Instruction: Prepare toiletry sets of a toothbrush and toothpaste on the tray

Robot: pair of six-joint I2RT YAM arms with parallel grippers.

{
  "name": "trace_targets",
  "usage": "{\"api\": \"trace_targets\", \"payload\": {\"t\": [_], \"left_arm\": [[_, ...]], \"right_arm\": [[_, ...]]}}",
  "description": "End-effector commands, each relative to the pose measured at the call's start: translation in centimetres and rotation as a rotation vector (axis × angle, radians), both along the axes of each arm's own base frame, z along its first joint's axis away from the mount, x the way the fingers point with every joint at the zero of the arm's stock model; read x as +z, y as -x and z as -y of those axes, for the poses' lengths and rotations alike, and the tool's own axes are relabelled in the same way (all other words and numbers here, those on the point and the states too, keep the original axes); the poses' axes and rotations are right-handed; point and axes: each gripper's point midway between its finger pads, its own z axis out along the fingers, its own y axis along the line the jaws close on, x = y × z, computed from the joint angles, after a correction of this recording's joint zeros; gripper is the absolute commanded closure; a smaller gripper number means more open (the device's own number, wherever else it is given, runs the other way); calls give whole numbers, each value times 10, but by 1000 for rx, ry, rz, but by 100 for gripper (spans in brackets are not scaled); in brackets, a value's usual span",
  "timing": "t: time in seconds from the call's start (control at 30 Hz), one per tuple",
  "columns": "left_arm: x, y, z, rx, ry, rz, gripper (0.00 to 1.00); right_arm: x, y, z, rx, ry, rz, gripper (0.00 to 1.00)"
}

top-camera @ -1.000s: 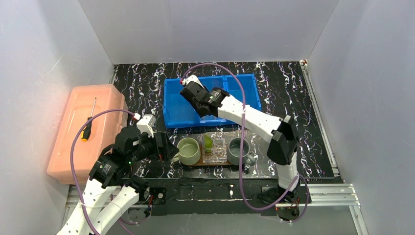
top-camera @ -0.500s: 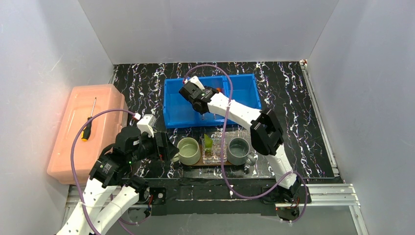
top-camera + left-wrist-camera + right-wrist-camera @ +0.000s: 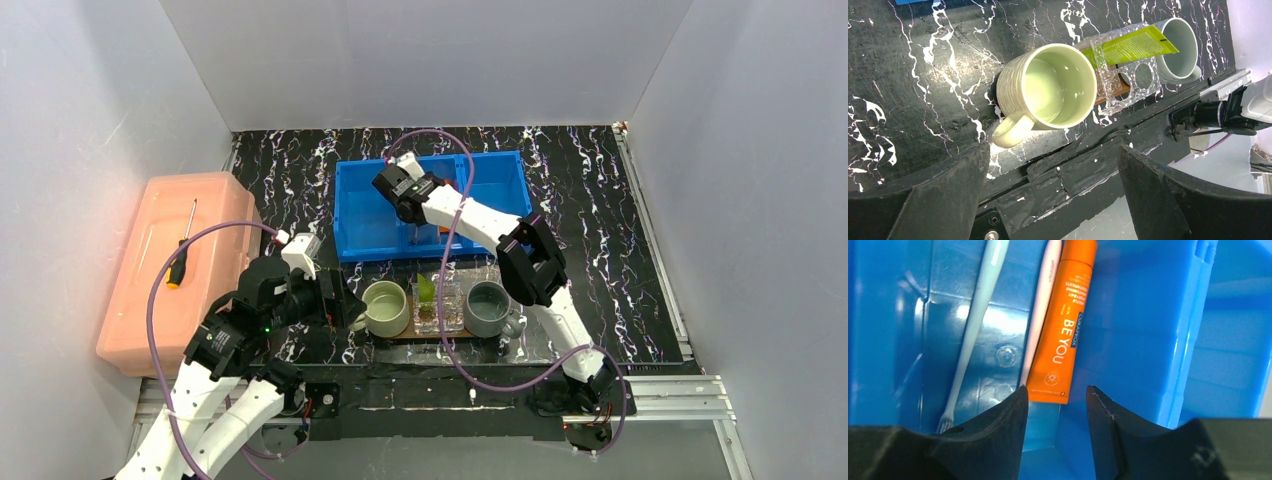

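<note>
In the right wrist view, an orange tube (image 3: 1063, 325) and two pale toothbrushes (image 3: 1040, 315) (image 3: 975, 315) lie side by side on the floor of the blue bin (image 3: 1148, 340). My right gripper (image 3: 1056, 390) hangs open just short of the tube's near end, with nothing between its fingers. Seen from above, it (image 3: 408, 205) reaches down into the bin. A lime-green tube (image 3: 1133, 45) leans in a clear holder (image 3: 1125, 85) on the brown tray (image 3: 440, 335). My left gripper (image 3: 1053, 150) is wide open and empty, near the green mug (image 3: 1048, 92).
A green mug (image 3: 386, 307) and a grey mug (image 3: 488, 308) stand on the tray either side of the clear holder. A pink lidded box (image 3: 170, 265) with a screwdriver (image 3: 182, 250) on it sits at the left. The bin's walls and a divider surround the right gripper.
The right arm has folded in, and its gripper has shifted slightly right and lower into the bin. Its jaws have widened a little. The left arm has not moved.
</note>
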Motion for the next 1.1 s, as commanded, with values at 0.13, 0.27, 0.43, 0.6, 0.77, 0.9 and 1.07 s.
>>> {"api": "trace_targets", "payload": {"t": [0.13, 0.27, 0.43, 0.6, 0.77, 0.9, 1.07], "left_arm": [[-3, -1, 1, -10, -9, -3, 2], [-3, -2, 1, -9, -11, -4, 2], [-4, -2, 1, -10, -12, -6, 2], [-4, -2, 1, -9, -13, -8, 2], [-5, -2, 1, -10, -13, -13, 2], [-5, -2, 1, -11, -14, -15, 2], [-5, -2, 1, -9, -15, -14, 2]], "right_arm": [[6, -31, 1, -77, -85, 80, 45], [-3, -37, 3, -90, -84, 72, 45], [-13, -43, 7, -107, -70, 66, 45], [-22, -47, 15, -125, -47, 63, 45], [-44, -48, 19, -133, -70, 2, 45], [-63, -44, 18, -124, -128, -83, 49], [-68, -38, 12, -95, -177, -133, 77]]}}
